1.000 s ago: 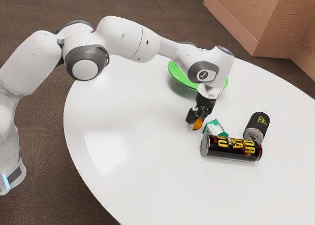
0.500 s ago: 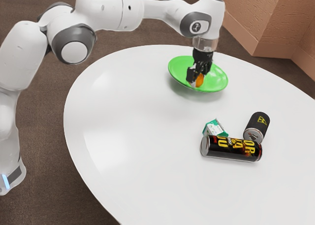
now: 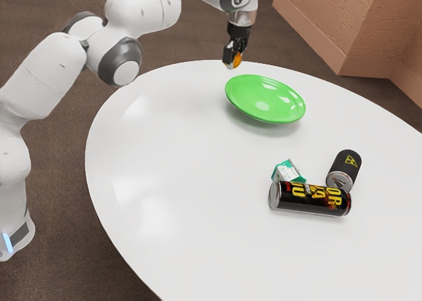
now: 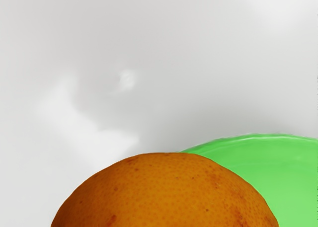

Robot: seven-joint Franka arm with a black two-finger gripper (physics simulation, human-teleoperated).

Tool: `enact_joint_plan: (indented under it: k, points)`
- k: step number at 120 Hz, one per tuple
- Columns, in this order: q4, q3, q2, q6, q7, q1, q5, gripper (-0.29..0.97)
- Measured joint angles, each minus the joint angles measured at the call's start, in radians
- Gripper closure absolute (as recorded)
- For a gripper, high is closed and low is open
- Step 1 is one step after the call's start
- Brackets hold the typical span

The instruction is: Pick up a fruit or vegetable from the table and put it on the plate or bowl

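My black gripper point(image 3: 233, 55) hangs high above the table's far edge, shut on a small orange point(image 3: 235, 59). It is up and toward the exterior view's left of the green plate point(image 3: 266, 100), not over its middle. In the wrist view the orange point(image 4: 166, 192) bulges large just under my hand, with the green plate's rim point(image 4: 258, 157) beside it and white tabletop beyond. The plate has nothing on it.
On the white round table point(image 3: 198, 202), toward the exterior view's right, lie a black and yellow can point(image 3: 310, 199), a smaller black can point(image 3: 343, 168) and a green and white carton point(image 3: 289, 171). Brown boxes point(image 3: 356, 18) stand past the table at the upper right.
My gripper carried the orange from beside the carton up over the green plate, then further up and toward the exterior view's left, past the plate's far rim. The orange stays in its fingers.
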Motion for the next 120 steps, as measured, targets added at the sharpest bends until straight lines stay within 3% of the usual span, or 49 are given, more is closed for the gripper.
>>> enact_joint_plan:
  k: [38, 89, 106, 120]
  points:
    - [0.098, -0.069, 0.066, -0.042, 0.055, -0.002, 0.004, 0.42]
    - [0.179, -0.079, 0.124, -0.029, 0.112, -0.035, 0.006, 0.42]
    - [0.185, -0.081, 0.119, -0.029, 0.135, -0.035, 0.017, 0.19]
    - [0.185, -0.087, 0.116, -0.027, 0.157, -0.032, 0.026, 0.08]
